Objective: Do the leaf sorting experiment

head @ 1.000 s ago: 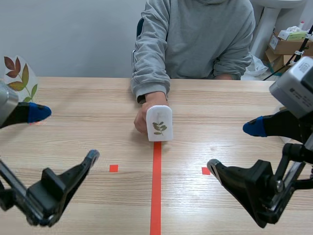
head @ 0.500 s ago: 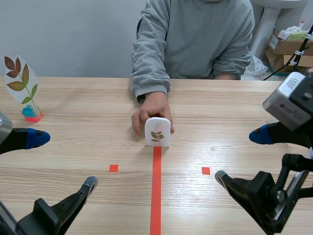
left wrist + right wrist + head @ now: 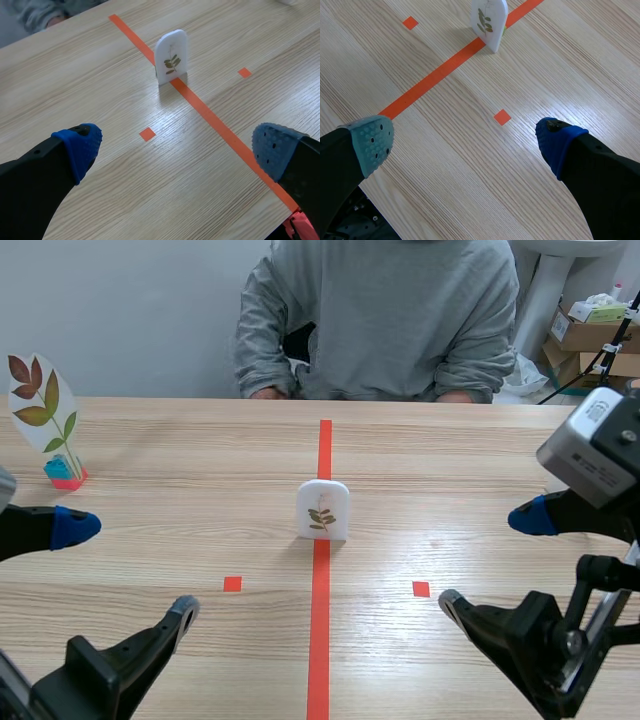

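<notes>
The white leaf card [image 3: 322, 510] stood upright on the bench [image 3: 170, 470], on the red line. The person [image 3: 380, 310] had withdrawn the hand holding it. Left fingers [image 3: 72, 527] and right fingers [image 3: 527, 516] were spread, empty

white leaf card [image 3: 322, 510]: 1 | coloured leaf stand [image 3: 45, 420]: 1 | person [image 3: 400, 310]: 1

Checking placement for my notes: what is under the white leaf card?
The white leaf card stands upright on the orange-red centre line of the table. The tape stretch beneath its base is covered.
</notes>
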Available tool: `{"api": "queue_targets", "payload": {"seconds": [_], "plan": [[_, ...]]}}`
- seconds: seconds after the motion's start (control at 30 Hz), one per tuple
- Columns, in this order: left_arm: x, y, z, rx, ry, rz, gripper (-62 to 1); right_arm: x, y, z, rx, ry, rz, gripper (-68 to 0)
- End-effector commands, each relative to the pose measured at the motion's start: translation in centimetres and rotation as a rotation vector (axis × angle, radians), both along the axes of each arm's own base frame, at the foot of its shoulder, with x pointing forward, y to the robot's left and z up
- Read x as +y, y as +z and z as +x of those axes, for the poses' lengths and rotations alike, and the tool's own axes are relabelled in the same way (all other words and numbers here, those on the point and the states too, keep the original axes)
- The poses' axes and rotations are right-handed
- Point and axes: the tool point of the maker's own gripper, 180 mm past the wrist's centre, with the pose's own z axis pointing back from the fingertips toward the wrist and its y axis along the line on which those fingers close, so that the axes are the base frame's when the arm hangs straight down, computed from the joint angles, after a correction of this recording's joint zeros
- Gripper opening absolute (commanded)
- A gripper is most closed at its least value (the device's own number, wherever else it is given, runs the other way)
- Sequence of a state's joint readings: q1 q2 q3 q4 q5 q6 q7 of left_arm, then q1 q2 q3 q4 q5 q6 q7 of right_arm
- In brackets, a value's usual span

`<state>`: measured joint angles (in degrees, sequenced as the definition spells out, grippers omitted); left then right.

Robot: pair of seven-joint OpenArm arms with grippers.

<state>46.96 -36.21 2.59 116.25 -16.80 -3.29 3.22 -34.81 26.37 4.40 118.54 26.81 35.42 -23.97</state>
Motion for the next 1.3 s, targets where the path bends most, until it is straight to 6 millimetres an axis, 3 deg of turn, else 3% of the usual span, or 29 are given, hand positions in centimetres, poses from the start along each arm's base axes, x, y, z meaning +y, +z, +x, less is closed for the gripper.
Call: {"api": "queue_targets", "payload": {"seconds": [0.0,1.27], "plan": [[-0.48,1.15,0.27,-0.034,-0.007,-0.021,1.4,0.04,0.49,0.35,-0.021,0.006,0.010,-9.7],[-0.40,1.13,0.51,-0.052,0.017,-0.004,1.4,0.06,0.51,0.34,-0.020,0.005,0.013,-9.7]]}}
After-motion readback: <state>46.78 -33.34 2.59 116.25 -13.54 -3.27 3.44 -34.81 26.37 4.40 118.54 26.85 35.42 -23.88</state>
